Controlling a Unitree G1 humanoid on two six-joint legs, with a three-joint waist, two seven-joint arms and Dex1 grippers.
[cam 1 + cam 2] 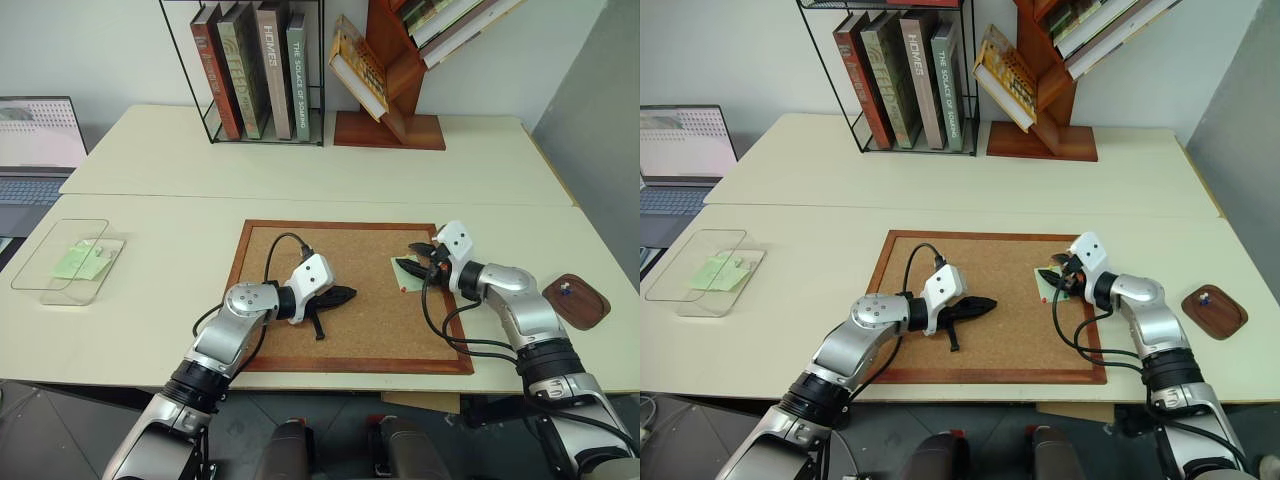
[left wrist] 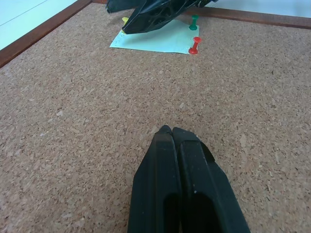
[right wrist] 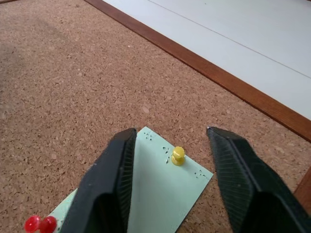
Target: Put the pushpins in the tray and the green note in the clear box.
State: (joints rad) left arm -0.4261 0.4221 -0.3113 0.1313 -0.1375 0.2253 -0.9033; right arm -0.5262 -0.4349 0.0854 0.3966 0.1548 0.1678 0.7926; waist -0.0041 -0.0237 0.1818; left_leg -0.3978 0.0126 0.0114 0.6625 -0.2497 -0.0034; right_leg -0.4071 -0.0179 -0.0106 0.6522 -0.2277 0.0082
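Resting on a cream table [image 1: 150, 300], corkboard [image 1: 350, 340]; left gripper [image 1: 345, 295] closed empty, right gripper [image 3: 170, 145] parted, empty.

The right gripper [image 3: 170, 155] stood open over the green note [image 3: 160, 194], a yellow pushpin [image 3: 178, 155] between its fingers [image 3: 109, 184].

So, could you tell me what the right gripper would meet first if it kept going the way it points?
Probably the yellow pushpin on the green note: it stands between the right gripper's open fingers.

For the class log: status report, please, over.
Left gripper shut, idle on corkboard. Right gripper open, straddling yellow pushpin in green note. Nothing obstructing.
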